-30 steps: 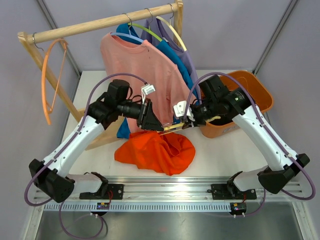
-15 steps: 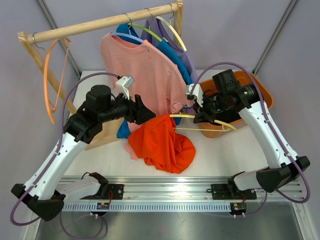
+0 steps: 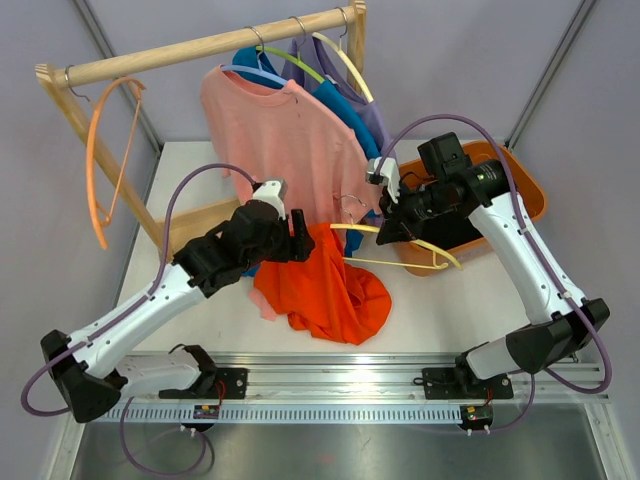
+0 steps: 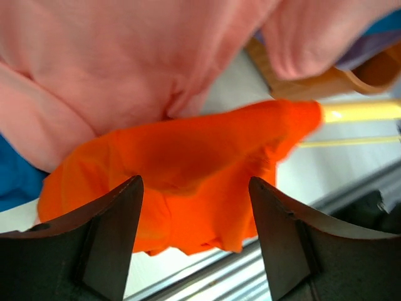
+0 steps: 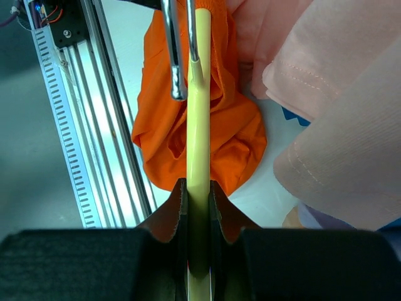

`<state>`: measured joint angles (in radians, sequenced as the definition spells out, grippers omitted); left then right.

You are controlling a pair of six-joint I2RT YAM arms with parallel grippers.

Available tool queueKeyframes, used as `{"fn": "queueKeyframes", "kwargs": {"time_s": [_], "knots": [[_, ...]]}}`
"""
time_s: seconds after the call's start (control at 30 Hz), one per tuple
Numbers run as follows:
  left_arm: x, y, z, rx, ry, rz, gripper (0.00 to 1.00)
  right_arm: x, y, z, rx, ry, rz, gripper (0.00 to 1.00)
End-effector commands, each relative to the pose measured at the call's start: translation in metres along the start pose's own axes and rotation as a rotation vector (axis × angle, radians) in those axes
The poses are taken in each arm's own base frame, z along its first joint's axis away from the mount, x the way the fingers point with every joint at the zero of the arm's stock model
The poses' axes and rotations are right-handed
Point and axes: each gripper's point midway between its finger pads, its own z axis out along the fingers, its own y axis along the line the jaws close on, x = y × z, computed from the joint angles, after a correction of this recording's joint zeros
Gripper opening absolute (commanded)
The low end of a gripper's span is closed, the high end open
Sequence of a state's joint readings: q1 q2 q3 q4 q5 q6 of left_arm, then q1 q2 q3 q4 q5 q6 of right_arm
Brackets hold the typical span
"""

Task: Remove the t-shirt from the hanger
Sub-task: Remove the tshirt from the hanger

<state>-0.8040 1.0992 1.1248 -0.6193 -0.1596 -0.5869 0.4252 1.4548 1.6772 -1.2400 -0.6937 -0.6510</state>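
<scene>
Over table (image 3: pixel 450 300), hanger (image 3: pixel 358 227) lengthwise left-right

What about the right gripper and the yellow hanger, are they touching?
Touching. In the right wrist view the yellow hanger runs between the fingers of the right gripper, both pressed against it, no gap.

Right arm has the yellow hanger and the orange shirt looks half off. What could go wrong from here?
1. The orange t-shirt covers one end of the yellow hanger; pulling away with the right fingers may drag it along.
2. The left fingers stand open, holding nothing, so nothing anchors the cloth.
3. The hook sits close to the hanging pink shirt and could snag it.
</scene>
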Motion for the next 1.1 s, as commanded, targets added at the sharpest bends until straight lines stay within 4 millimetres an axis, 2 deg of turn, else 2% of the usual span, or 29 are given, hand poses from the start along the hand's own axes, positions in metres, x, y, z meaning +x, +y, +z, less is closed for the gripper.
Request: {"fn": "queueKeyframes", "kwargs": {"time_s": [0.0, 0.07, 0.13, 0.27, 0.3, 0.4, 0.43, 0.63, 0.73, 0.9, 1.07], "knots": [[-0.031, 0.016, 0.008, -0.141, -0.157, -0.043, 0.68, -0.034, 0.005, -0.010, -0.012, -0.121, -0.038, 0.00], [-0.031, 0.018, 0.012, -0.160, -0.162, -0.040, 0.61, -0.035, 0.006, -0.010, -0.011, -0.129, -0.035, 0.00], [-0.028, 0.019, 0.018, -0.175, -0.150, -0.032, 0.58, -0.035, 0.008, -0.011, -0.013, -0.132, -0.037, 0.00], [-0.027, 0.022, 0.024, -0.182, -0.163, -0.019, 0.41, -0.036, 0.011, -0.012, -0.024, -0.140, -0.033, 0.00], [-0.031, 0.019, 0.025, -0.168, -0.183, -0.025, 0.28, -0.035, 0.011, -0.010, -0.027, -0.139, -0.029, 0.00], [-0.035, 0.019, 0.025, -0.162, -0.213, -0.027, 0.09, -0.036, 0.012, -0.011, -0.028, -0.143, -0.030, 0.00], [-0.036, 0.020, 0.024, -0.163, -0.219, -0.026, 0.00, -0.036, 0.012, -0.011, -0.027, -0.142, -0.031, 0.00], [-0.042, 0.025, 0.011, -0.163, -0.273, -0.024, 0.00, -0.035, 0.010, -0.013, -0.010, -0.135, -0.044, 0.00], [-0.048, 0.033, -0.006, -0.178, -0.323, -0.035, 0.00, -0.032, 0.007, -0.014, 0.011, -0.122, -0.050, 0.00], [-0.049, 0.054, -0.032, -0.244, -0.363, -0.046, 0.00, -0.022, -0.006, -0.019, 0.056, -0.103, -0.051, 0.00], [-0.045, 0.081, -0.048, -0.318, -0.353, -0.113, 0.00, -0.008, 0.002, -0.028, 0.023, -0.063, -0.175, 0.00]]}}
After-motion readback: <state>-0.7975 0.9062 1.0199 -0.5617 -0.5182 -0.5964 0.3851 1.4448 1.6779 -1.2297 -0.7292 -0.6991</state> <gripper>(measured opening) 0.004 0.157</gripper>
